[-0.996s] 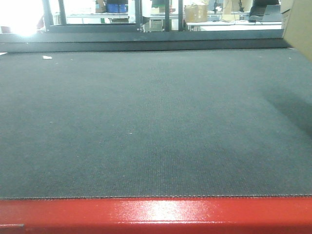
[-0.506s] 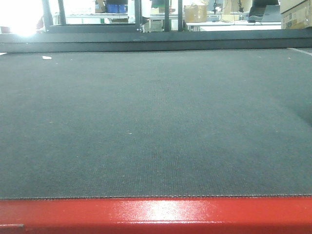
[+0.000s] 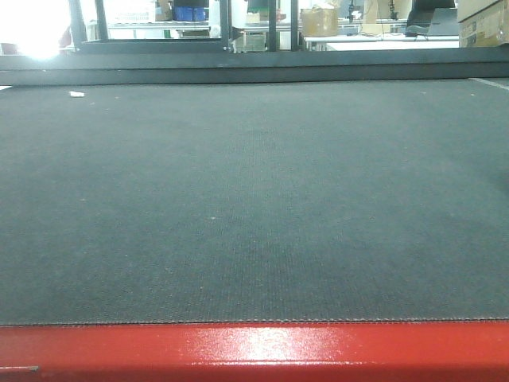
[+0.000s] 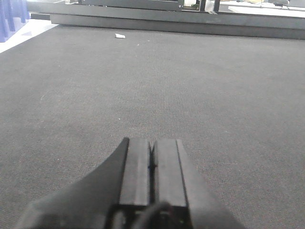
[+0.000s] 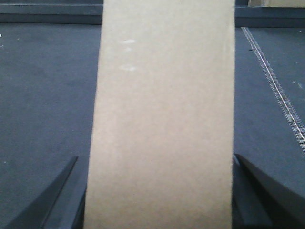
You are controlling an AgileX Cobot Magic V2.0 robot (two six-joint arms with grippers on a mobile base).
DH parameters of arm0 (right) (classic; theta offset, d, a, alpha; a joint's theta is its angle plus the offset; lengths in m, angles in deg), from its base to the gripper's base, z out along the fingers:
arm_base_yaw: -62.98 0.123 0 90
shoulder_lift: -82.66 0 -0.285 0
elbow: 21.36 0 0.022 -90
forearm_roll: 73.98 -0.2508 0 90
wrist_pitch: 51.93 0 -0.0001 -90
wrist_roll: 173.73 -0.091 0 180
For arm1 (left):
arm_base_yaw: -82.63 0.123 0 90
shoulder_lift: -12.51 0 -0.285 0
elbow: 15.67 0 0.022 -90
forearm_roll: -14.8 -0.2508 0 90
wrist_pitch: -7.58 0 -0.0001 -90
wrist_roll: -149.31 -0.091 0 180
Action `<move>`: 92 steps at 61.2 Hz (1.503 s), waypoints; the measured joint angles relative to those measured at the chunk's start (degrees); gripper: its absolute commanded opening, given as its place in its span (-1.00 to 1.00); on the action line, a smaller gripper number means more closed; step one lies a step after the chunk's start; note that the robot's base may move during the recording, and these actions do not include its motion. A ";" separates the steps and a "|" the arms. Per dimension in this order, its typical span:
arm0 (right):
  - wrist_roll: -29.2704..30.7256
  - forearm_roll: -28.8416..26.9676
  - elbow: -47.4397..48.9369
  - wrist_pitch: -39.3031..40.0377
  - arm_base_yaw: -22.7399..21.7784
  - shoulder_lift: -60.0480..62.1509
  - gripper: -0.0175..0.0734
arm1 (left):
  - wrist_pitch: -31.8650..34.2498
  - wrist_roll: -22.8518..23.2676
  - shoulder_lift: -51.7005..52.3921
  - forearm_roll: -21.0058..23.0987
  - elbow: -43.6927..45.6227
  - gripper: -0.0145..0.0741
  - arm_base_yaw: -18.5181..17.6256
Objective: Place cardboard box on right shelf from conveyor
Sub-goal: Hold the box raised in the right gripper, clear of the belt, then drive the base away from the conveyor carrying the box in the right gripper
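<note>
1. The wide, flat, dark grey textured conveyor belt is filling almost the whole front-facing view. Its glossy red metal frame edge is running across the bottom.
2. A small white scrap is lying on the conveyor belt near the far left corner.
3. The left gripper is hovering low over the conveyor belt, pointing toward its far edge. Its jaws are pressing flat against each other, with nothing between them.
4. The right gripper is holding the plain tan rectangular cardboard box. Its jaws are standing apart at the width of the cardboard box, and the dark fingers are lying against its two side faces, one on each side.
5. The cardboard box is standing narrow and tall in the right wrist view. Its smooth face is turned to the camera and is covering the centre from top to bottom. A few pale scuffs are showing near its upper left.
6. The conveyor belt is showing on both sides of the cardboard box, with a pale seam line running along it to the right. Whether the underside of the cardboard box is touching the conveyor belt cannot be told.
7. Beyond the far edge, brown cartons are standing at the upper right and blue plastic bins are sitting on racking.
</note>
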 measured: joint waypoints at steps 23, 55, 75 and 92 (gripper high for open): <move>0.13 0.00 0.00 0.00 0.00 0.00 -0.10 | 0.00 0.00 0.00 0.00 0.00 -0.94 0.00; 0.13 0.00 0.00 0.00 0.00 0.00 -0.10 | 0.00 0.00 0.00 0.00 0.00 -0.94 0.00; 0.25 -0.10 0.00 0.00 0.00 0.00 -0.10 | 0.00 0.00 0.00 0.00 0.00 -0.93 0.00; 0.25 -0.10 0.00 0.00 0.00 0.00 -0.10 | 0.00 0.00 0.00 0.00 0.00 -0.94 0.00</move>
